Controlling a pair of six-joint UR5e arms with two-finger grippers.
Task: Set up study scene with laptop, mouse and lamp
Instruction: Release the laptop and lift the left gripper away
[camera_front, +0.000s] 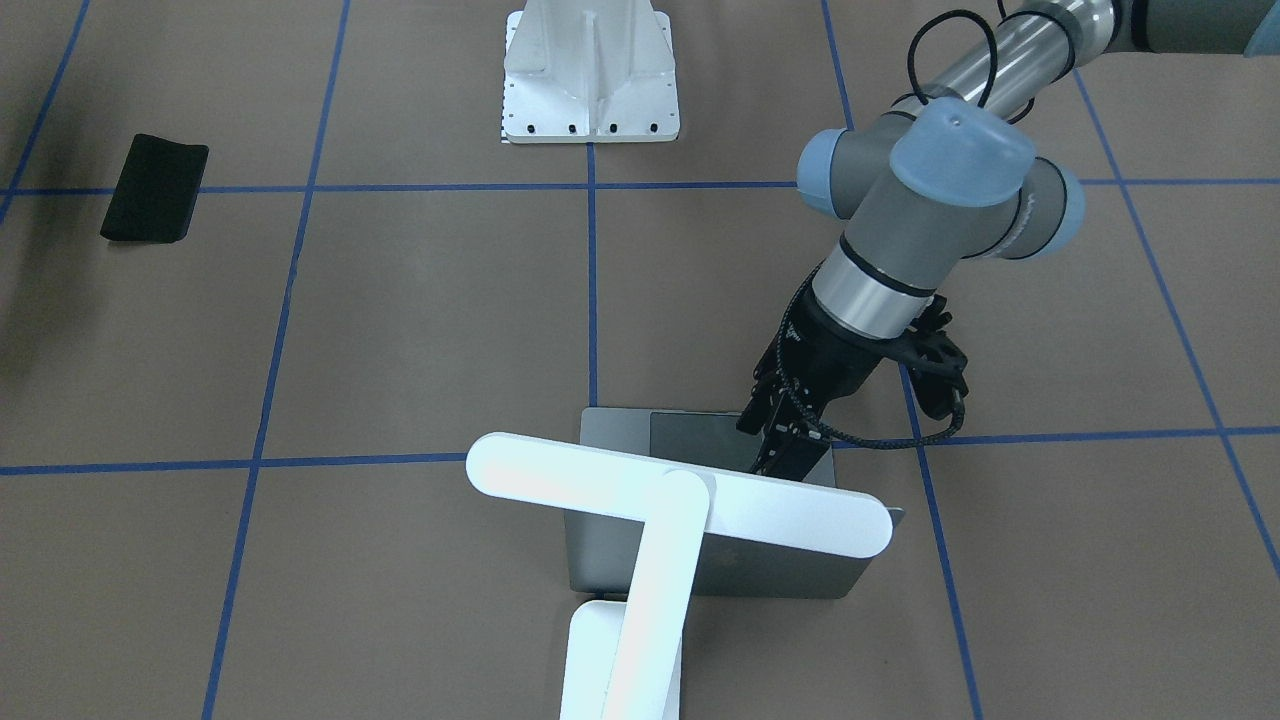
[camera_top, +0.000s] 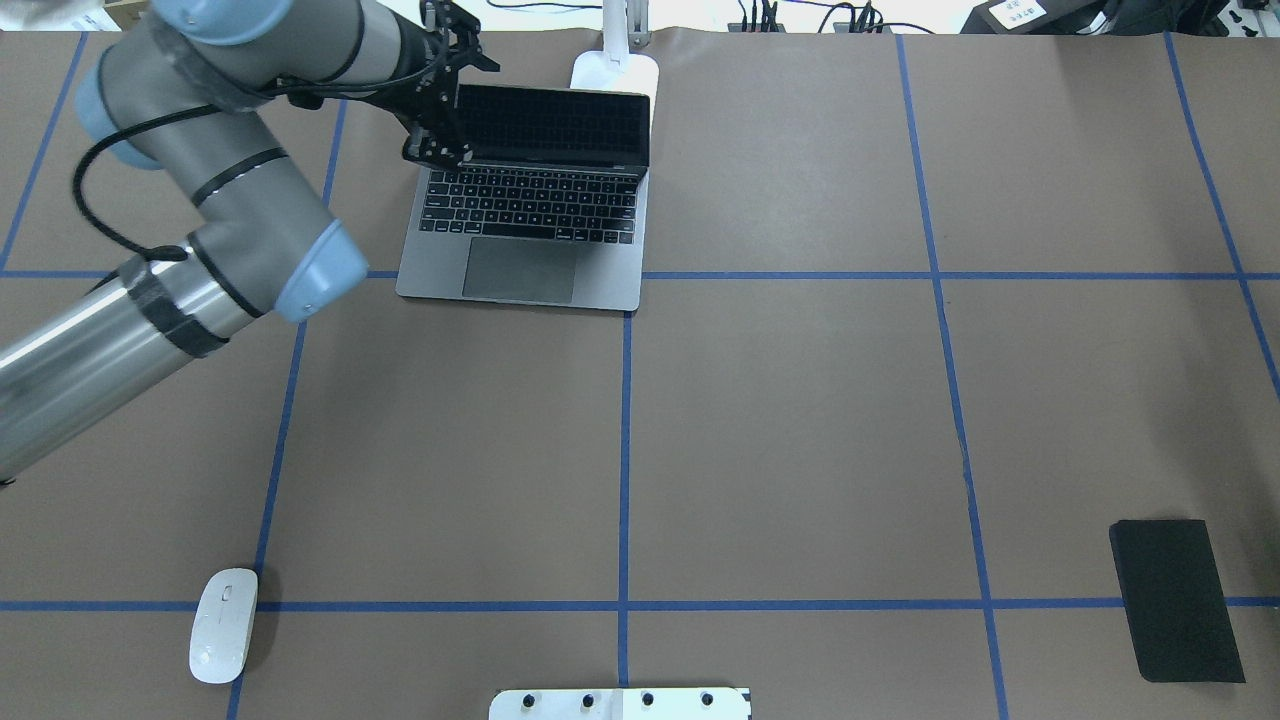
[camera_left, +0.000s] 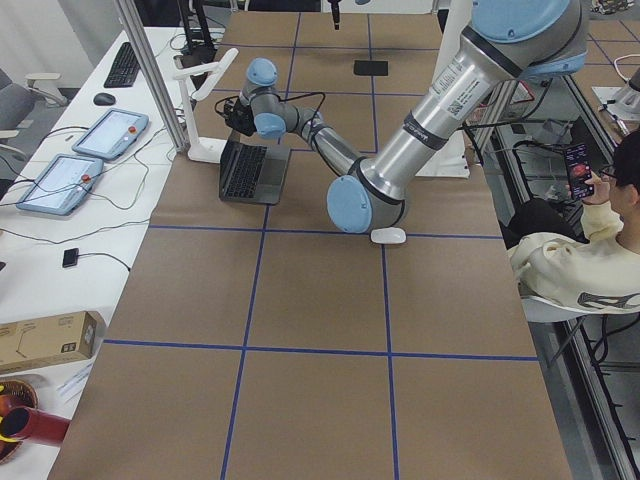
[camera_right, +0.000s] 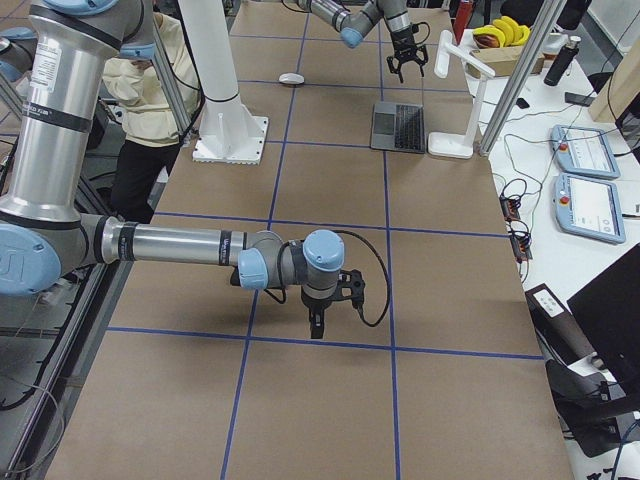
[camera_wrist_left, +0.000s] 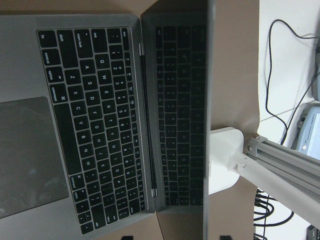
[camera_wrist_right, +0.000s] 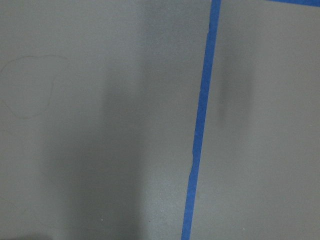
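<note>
Laptop (camera_top: 530, 240) sits open on the counter's (camera_top: 800, 400) far side, lamp (camera_top: 615, 72) just behind so its head lights the keys. My left claw (camera_top: 440, 140) hangs at the screen's edge with its jaws apart, probably setting the lid angle. Mouse (camera_top: 224, 625) lies well apart, near the robot. Right claw (camera_right: 318, 318): can't tell.

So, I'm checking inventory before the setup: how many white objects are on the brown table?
3: the mouse near the robot's edge on its left; the lamp at the far edge behind the laptop; the bolted pedestal centred at the robot's edge. Others may be hidden from view.
</note>
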